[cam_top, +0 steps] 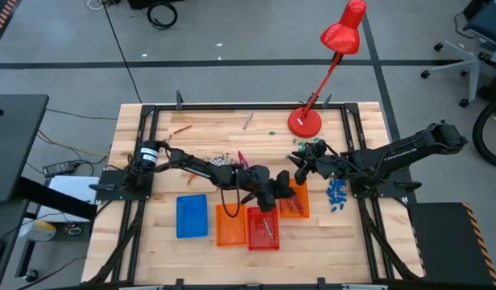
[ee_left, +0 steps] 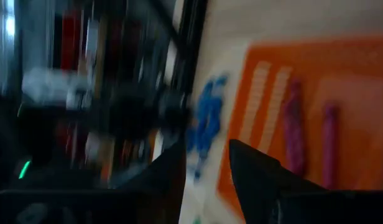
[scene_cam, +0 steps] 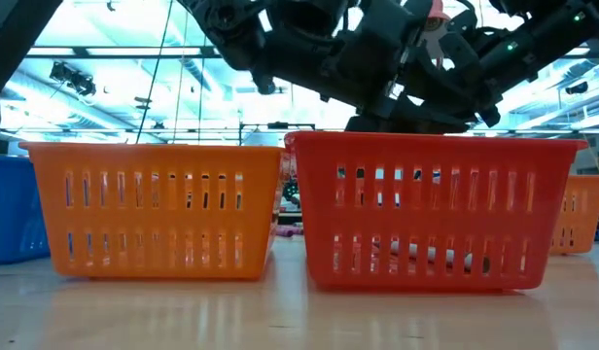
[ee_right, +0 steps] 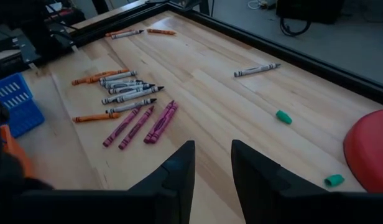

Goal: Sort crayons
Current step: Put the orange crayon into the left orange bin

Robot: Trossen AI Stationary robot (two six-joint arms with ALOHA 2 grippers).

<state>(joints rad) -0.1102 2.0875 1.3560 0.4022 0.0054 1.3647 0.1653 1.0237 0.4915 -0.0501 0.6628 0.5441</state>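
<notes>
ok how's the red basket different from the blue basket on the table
The red basket sits under the left gripper and has crayons lying in it; the blue basket stands off at the row's left end, away from both arms, and looks empty from above. They differ in colour. Both are rectangular slotted plastic baskets set on the wooden table.

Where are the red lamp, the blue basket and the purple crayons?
red lamp (cam_top: pixel 304 122): high view, on its round base.
blue basket (cam_top: pixel 192 216): high view, on its floor.
purple crayons (ee_right: pixel 137 125): right wrist view, mid-stick.
</notes>
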